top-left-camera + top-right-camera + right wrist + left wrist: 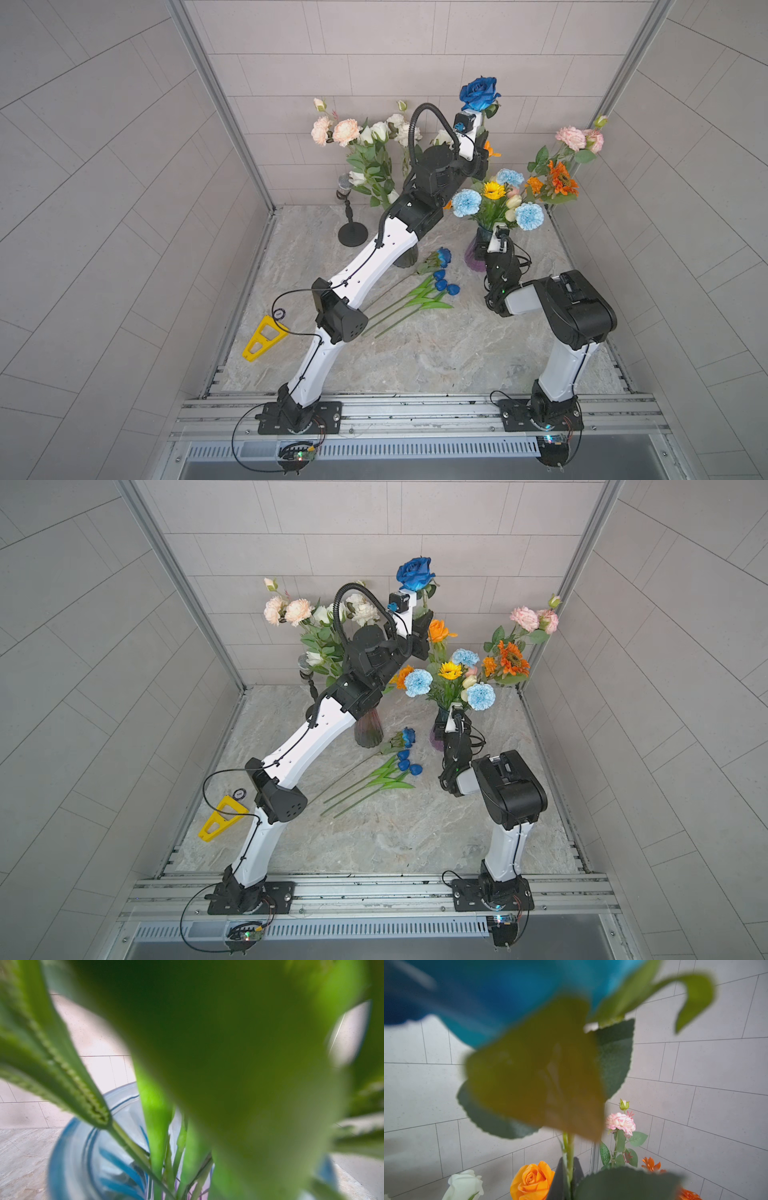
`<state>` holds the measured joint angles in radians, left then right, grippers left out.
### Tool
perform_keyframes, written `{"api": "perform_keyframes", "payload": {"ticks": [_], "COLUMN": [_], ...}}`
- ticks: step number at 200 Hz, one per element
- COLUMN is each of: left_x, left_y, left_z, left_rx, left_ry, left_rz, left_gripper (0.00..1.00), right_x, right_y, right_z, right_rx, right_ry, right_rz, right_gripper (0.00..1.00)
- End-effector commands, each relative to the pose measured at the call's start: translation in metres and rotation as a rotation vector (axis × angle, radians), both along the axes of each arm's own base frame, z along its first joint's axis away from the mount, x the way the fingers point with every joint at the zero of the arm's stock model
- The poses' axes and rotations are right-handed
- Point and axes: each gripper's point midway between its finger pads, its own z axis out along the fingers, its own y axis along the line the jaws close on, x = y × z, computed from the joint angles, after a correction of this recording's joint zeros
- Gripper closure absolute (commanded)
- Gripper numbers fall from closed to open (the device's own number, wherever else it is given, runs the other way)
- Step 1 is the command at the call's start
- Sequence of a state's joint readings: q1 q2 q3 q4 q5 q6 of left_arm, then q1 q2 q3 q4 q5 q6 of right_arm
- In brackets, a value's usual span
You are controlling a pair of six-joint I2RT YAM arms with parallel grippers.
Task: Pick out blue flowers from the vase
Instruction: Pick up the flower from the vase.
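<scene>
My left gripper (484,137) (424,616) is raised high at the back, shut on the green stem (568,1147) of a deep blue rose (478,93) (414,573); the left wrist view shows both dark fingers (559,1178) pinching it. Pale blue carnations (465,203) (480,696) still stand in the blue-purple glass vase (471,257) (68,1157). My right gripper (482,245) (441,729) is low at that vase's neck; leaves hide its jaws. Another blue rose (442,257) and three blue tulips (446,284) lie on the table.
A dark vase (368,731) of white and peach flowers stands behind my left arm. A microphone stand (352,232) is at the back left, a yellow tool (264,337) by the left edge. Pink and orange blooms (561,178) lean in the back right corner.
</scene>
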<state>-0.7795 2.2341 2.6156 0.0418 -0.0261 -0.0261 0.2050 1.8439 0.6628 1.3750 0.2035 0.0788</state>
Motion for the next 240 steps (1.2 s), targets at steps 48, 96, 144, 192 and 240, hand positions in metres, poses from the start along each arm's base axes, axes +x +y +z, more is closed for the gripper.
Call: {"api": "perform_keyframes", "payload": {"ticks": [48, 96, 144, 192, 240], "left_x": [-0.006, 0.0, -0.013, -0.01, 0.022], "left_y": [0.0, -0.014, 0.003, 0.001, -0.03], "left_z": [0.011, -0.013, 0.021, 0.016, -0.063], "left_rx": [-0.007, 0.055, 0.018, 0.024, 0.143], "left_ry": [-0.039, -0.008, -0.082, -0.084, 0.051], "left_rz": [-0.002, -0.025, 0.007, 0.029, 0.027], "left_gripper": [1.0, 1.0, 1.0, 1.0, 1.0], "right_x": [-0.001, 0.0, 0.0, 0.0, -0.001], "right_y": [0.004, 0.005, 0.005, 0.006, 0.006], "right_z": [0.02, 0.018, 0.019, 0.019, 0.021], "right_rx": [-0.006, -0.01, -0.015, -0.013, -0.019], "right_ry": [-0.061, -0.058, -0.058, -0.059, -0.061], "right_rz": [0.008, 0.014, 0.012, 0.022, 0.02], "right_gripper": [0.33, 0.33, 0.33, 0.33, 0.33]}}
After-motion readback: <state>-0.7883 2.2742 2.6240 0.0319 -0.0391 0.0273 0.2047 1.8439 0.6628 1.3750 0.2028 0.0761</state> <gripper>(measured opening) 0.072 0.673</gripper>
